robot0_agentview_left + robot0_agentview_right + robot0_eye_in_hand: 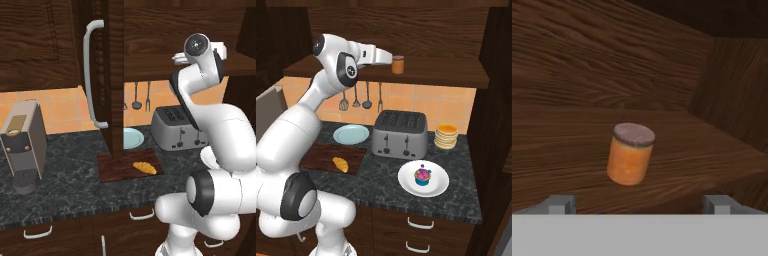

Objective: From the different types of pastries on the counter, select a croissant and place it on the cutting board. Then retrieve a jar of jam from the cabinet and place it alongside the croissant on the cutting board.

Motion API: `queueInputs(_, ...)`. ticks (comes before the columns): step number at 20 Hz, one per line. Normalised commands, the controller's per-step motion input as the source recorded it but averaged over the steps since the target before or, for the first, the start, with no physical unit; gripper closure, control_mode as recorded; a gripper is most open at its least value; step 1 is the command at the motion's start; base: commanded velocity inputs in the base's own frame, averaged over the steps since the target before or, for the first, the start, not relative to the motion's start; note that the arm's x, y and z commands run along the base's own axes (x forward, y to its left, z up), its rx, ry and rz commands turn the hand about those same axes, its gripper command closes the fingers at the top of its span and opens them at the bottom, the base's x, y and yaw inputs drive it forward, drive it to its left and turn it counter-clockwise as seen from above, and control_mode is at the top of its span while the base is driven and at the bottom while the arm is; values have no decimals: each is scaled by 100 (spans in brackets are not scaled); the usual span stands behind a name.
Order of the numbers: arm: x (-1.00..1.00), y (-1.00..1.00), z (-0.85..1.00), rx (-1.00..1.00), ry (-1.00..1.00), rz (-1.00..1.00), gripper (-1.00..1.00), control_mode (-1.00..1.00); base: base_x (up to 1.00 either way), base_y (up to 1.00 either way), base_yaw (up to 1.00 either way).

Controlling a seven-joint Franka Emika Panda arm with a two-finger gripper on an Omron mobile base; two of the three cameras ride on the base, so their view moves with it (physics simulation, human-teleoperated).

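Nearest the base, on the dark stone counter (381, 182), a white plate (406, 186) carries a cupcake (422, 176) with blue and purple topping. Just left of it sits the wooden cutting board (316, 162), and the croissant (340, 164) lies on the board's right part; the left base view shows the same croissant (144, 167) near the board's (112, 170) right edge. Beyond the board rests a pale blue plate (351, 134), and beside that stands a silver toaster (399, 134). A stack of pancakes (446, 135) sits to the toaster's right, near the tiled wall. Cooking utensils (361, 97) hang on that wall under the shelf. At the far left of the counter, seen from the left base view, stands a coffee machine (22, 145), and the open cabinet door (112, 75) with its curved grey handle (90, 75) hangs edge-on over the board.

Higher up, the arm reaches toward the cabinet shelf (446, 72). The gripper (387, 57) is level with the shelf and just short of the jam jar (398, 64), which stands upright there. In the hand view the jar (630, 153), orange with a dark lid, stands ahead of the gripper (639, 204) on the wooden shelf (562, 150), apart from both fingertips (559, 204). The jaws stand wide apart, holding nothing.
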Motion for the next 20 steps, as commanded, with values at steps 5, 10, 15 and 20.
queueInputs(5,22,-4,-9,0,0,0,-100,-100,0,0,0)
queueInputs(10,13,-11,-12,0,0,0,-100,-100,0,0,0)
queueInputs(15,20,-11,-13,0,0,0,-100,-100,0,0,0)
queueInputs(20,28,-13,-14,0,0,0,-100,-100,0,0,0)
